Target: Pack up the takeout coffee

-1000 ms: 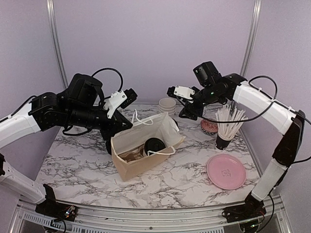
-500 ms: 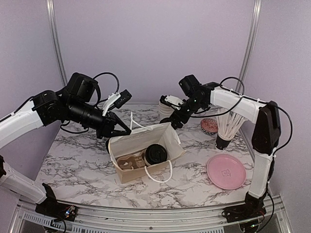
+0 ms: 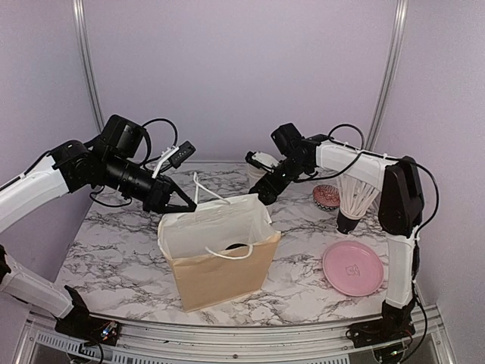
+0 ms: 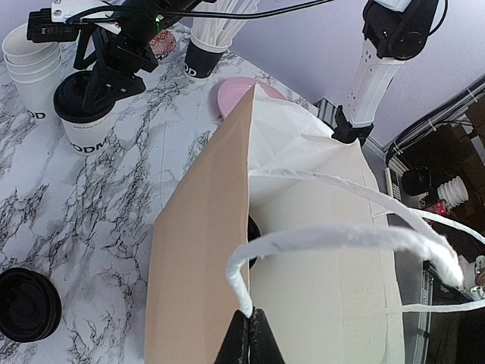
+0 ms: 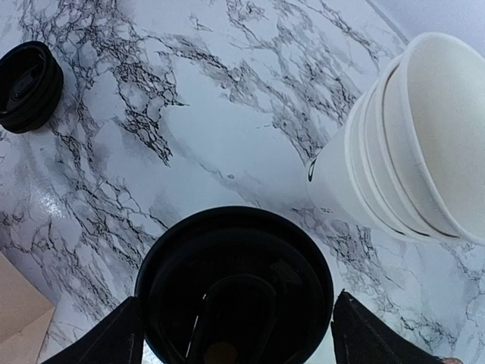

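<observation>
1. Beneath everything, a marble table (image 3: pixel 114 250), white with grey veins
2. At the middle of it, toward the near edge, a brown paper bag (image 3: pixel 223 269) with a white lining, upright and open-mouthed; low inside, something dark and round (image 3: pixel 239 247) (too hidden to name)
3. Over the bag's left rim, the left gripper (image 4: pixel 248 341), fingertips pinched tight together on one white twisted handle (image 4: pixel 341 239), the loop arching over the bag's mouth
4. Behind the bag, near the middle of the far edge, the right gripper (image 5: pixel 239 334), fingers spread wide to either side of a black lid and right at its rim; cannot tell whether pressing on it or merely beside it
5. Near the right near corner, a pink plate (image 3: pixel 352 269), flat on the marble
6. At the far edge, a stack of lidless white cups (image 5: pixel 424 136), just beside the lidded cup
7. Between those right fingers, the takeout coffee (image 4: pixel 91 130): white cup, black lid, dark lettering, upright on the marble near the far edge, outside the bag
8. By the right edge, beyond the plate, a dark cup of white stirrers (image 3: pixel 350 220)
9. On open marble, apart from the coffee, a stack of black lids (image 4: pixel 26 303)
10. Toward the far right corner, just beside the stirrer cup, a small reddish patterned bowl (image 3: pixel 327 197)
</observation>
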Available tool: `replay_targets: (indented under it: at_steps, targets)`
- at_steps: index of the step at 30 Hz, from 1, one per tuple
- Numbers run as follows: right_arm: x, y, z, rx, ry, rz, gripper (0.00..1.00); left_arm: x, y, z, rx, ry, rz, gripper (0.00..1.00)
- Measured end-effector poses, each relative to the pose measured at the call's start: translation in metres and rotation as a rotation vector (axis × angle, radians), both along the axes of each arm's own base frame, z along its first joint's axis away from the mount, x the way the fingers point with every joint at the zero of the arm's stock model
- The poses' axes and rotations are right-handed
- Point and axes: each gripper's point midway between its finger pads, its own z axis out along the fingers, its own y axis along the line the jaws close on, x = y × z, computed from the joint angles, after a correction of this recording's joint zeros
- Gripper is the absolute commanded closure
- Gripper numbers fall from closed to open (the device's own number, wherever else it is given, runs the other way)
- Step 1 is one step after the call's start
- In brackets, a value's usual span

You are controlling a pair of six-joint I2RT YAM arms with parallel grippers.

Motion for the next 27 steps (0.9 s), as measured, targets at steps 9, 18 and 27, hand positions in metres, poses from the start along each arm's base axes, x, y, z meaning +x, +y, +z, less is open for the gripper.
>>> replay_targets:
  at_steps: [9,18,27]
  targets:
    - [-0.001,0.0,-0.007,0.005,0.011,-0.012,0.16,0.01,0.005,-0.003,0.004,0.008,0.024,1.0]
    - [-0.001,-0.002,-0.008,0.006,0.005,-0.014,0.29,0.01,0.005,-0.008,0.012,0.012,0.025,1.0]
    - [-0.023,-0.023,0.033,-0.006,-0.046,-0.018,0.29,0.026,-0.004,-0.015,0.007,0.003,0.032,1.0]
